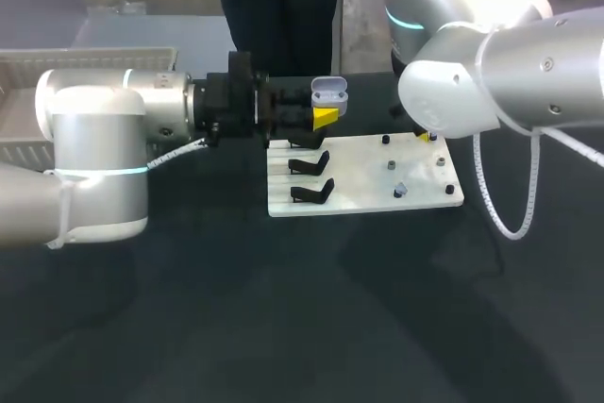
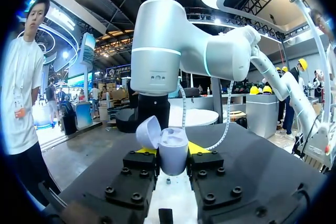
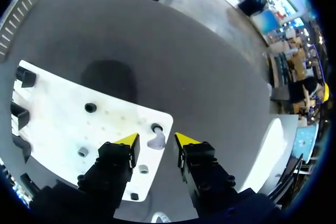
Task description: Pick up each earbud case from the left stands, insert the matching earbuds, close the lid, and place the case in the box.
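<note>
An open white earbud case is held above the board's far left corner, with my left gripper shut on it. In the left wrist view the case stands upright between the yellow-tipped fingers, lid tipped back. My right gripper hangs open over the white board's far right corner. A pale earbud sits between its tips, with a gap at each side. From the head view only one yellow tip of the right gripper shows under the arm.
Three empty black stands remain at the board's left side. Small earbud holders dot its right half. A white crate stands at the back left. The dark tabletop stretches in front.
</note>
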Robot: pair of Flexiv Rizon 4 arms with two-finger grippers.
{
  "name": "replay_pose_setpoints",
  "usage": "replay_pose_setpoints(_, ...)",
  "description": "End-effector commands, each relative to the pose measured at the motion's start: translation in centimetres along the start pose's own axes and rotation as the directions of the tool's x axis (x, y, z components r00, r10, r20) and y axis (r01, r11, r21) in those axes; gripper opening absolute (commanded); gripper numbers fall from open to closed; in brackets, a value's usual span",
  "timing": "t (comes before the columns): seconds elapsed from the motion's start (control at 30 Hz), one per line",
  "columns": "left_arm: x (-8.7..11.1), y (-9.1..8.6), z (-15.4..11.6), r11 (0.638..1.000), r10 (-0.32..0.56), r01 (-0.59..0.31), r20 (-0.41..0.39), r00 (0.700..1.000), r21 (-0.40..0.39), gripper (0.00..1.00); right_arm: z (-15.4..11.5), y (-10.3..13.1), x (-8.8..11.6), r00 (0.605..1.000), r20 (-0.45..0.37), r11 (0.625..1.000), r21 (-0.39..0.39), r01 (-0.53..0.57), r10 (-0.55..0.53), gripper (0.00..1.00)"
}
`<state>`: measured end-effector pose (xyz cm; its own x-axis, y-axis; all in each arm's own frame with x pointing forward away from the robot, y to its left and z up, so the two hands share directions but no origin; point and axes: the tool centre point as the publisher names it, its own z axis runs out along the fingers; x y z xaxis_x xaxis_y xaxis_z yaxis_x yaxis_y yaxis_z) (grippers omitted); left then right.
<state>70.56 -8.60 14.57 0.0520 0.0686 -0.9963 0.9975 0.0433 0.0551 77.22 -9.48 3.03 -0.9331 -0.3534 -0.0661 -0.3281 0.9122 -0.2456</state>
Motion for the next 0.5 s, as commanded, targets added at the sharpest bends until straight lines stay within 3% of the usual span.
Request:
replay_pose_setpoints(0.03,0.02,0.06,0.0,1.0,0.001,-0.001,0.001,1.0,0.001,0.0,0.1,0.04,-0.29,1.0,-0.005,1.0,-0.002,-0.001,0.001,0.35)
replay_pose_setpoints(0.4,0.02,0.06,0.0,1.0,0.001,-0.001,0.001,1.0,0.001,0.0,0.24,-0.17,-0.47,1.0,-0.005,1.0,-0.001,-0.005,0.005,0.33)
replay_pose_setpoints(0.5,0.02,0.06,0.0,1.0,0.001,-0.001,0.001,1.0,0.001,0.0,0.36,-0.16,-0.43,1.0,-0.008,1.0,-0.001,-0.004,0.004,0.23)
